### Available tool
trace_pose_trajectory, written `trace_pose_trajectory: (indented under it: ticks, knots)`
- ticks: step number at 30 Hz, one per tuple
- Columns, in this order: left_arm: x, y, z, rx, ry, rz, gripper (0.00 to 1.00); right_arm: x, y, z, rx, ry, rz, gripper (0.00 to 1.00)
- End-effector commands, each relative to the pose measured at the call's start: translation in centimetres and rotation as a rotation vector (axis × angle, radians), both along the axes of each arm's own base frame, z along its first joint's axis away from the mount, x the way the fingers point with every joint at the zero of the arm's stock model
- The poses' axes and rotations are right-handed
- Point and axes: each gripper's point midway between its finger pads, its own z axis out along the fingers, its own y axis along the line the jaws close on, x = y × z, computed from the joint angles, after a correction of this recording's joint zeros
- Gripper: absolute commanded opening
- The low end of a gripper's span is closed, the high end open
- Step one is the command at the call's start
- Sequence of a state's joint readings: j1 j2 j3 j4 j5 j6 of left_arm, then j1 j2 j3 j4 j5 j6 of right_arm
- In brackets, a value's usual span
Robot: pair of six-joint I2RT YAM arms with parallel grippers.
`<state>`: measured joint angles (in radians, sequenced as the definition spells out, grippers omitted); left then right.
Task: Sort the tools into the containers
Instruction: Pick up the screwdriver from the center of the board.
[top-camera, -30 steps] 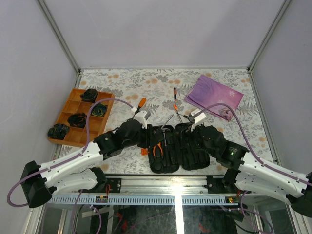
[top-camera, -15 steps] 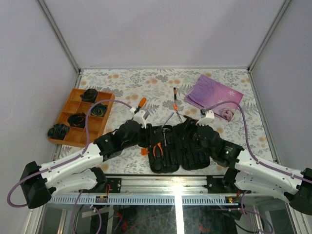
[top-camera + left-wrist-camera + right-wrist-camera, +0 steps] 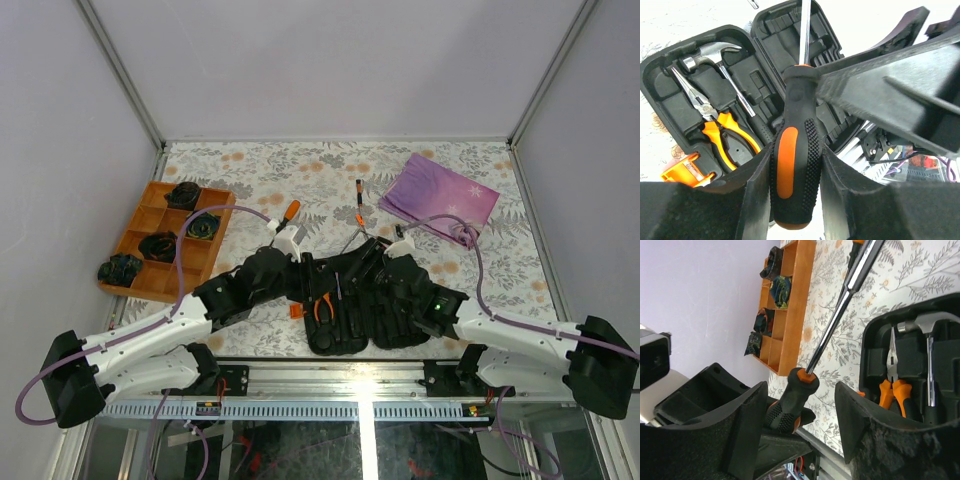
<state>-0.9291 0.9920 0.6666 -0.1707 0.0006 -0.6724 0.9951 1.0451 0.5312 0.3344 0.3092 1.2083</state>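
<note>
The left pincer is clenched on the black-and-orange handle of the screwdriver. The tool's long axis runs away from that pincer, steel shaft leading. The right pincer stands released and straddles the handle's collar, with a gap on either side. Beyond them the open black case lies on the counter, with the pliers and hammer slotted inside.

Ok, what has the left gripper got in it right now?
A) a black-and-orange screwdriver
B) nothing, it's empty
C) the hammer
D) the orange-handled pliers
A: in the left wrist view the left gripper is shut on the handle of the screwdriver, while the pliers and the hammer lie in the open case.
</note>
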Motion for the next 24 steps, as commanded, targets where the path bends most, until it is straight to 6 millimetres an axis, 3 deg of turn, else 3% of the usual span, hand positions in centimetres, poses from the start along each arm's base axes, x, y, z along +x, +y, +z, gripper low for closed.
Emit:
trace_pose_trajectory:
  ticks: [1, 10, 17, 22, 24]
  knots:
    - [0.6, -0.8, 2.1, -0.084, -0.056, -0.002, 0.00, -0.5, 2.1, 1.8, 0.164, 0.036, 0.045, 0.61]
    - [0.6, -0.9, 1.6, -0.076, -0.055, -0.009, 0.00, -1.1, 3.8, 1.8, 0.199, 0.063, 0.108, 0.41]
    - [0.3, -0.8, 1.7, -0.082, -0.063, -0.022, 0.00, -0.8, 3.9, 1.7, 0.194, 0.050, 0.099, 0.22]
    - [0.1, -0.8, 1.6, -0.080, -0.059, -0.034, 0.17, -0.3, 3.0, 2.1, 0.180, 0.015, 0.061, 0.02]
    - [0.0, -0.8, 1.6, -0.081, -0.058, -0.041, 0.25, 0.0, 2.3, 2.1, 0.149, -0.002, 0.036, 0.00]
